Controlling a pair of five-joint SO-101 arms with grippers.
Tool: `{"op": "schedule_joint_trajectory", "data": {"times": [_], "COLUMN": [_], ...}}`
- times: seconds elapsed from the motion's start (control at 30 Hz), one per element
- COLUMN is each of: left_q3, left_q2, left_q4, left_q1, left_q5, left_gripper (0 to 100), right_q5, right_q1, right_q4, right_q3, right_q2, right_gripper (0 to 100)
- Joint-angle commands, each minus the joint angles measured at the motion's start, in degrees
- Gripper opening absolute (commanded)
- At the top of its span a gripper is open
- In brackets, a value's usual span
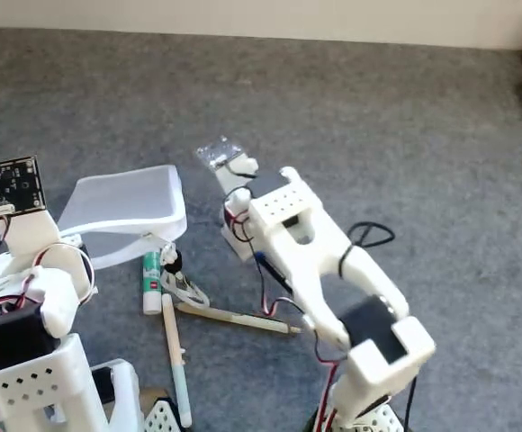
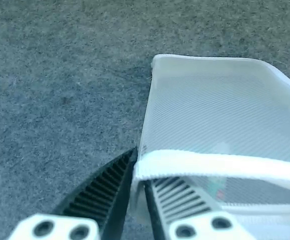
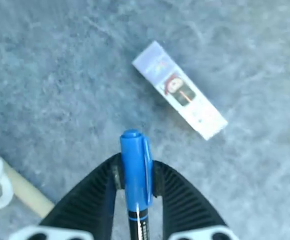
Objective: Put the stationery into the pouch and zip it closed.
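- The left fingers (image 2: 105,185) are clamped on the white rim of the pouch (image 2: 220,110). Its mesh body stretches away beyond their tips.
- The right fingers (image 3: 92,197) pinch a blue pen (image 3: 135,160) lengthwise between them, with its cap poking past the tips. A small packet (image 3: 179,90) lies on the table (image 3: 265,40) further ahead.
- To drop the pen in cleanly, I'd judge the left fingers should hold the rim lifted so the mouth gapes. The right fingers should bring the pen cap-first over that opening before loosening.
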Motion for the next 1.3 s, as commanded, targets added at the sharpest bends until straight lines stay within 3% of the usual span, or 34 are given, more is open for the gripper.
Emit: {"op": "schedule_joint_trajectory", "data": {"times": [0.0,0.57,0.63,0.8,1.27], "left_q3": [-0.7,-0.7,-0.7,-0.7,-0.7], "left_q2": [0.9,1.3,1.3,1.3,1.4], "left_q4": [-0.1,-0.2,-0.6,-1.0,-3.3], "left_q1": [3.0,5.4,5.4,5.4,5.5], "left_q5": [-0.4,-0.2,-0.2,-0.2,-0.1], "left_gripper": [1,1,1,1,1], "right_q5": [0.9,0.4,-3.4,-22.0,-24.1], "right_q1": [1.3,0.9,-0.5,-4.8,-12.4], "right_q4": [0.3,-7.1,-7.2,-7.3,-7.3], "right_q3": [1.5,21.7,23.1,23.8,27.8], "right_q2": [-8.7,-39.7,-41.9,-44.8,-60.0], "right_gripper": [0.5,1.0,1.1,1.1,0.5]}}
